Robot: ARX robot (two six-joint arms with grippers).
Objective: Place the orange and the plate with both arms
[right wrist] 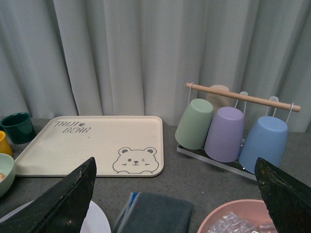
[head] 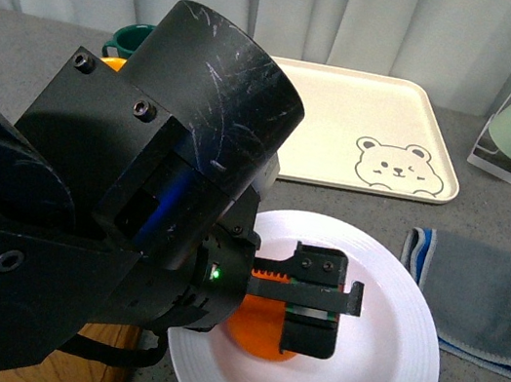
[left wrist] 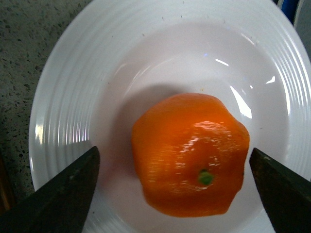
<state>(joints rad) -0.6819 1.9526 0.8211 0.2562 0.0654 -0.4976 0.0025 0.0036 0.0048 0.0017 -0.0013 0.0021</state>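
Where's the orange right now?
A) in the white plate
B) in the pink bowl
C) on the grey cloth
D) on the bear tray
A: the orange sits in the well of the white plate, with the plate's ridged rim showing around it in the left wrist view.

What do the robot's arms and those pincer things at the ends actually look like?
The left arm is bulky and matt black, with a scuffed cylinder, round bolt heads and a tiny green light. Its tool is black and blocky. In both wrist views, the fingers look like dark tapering wedges.
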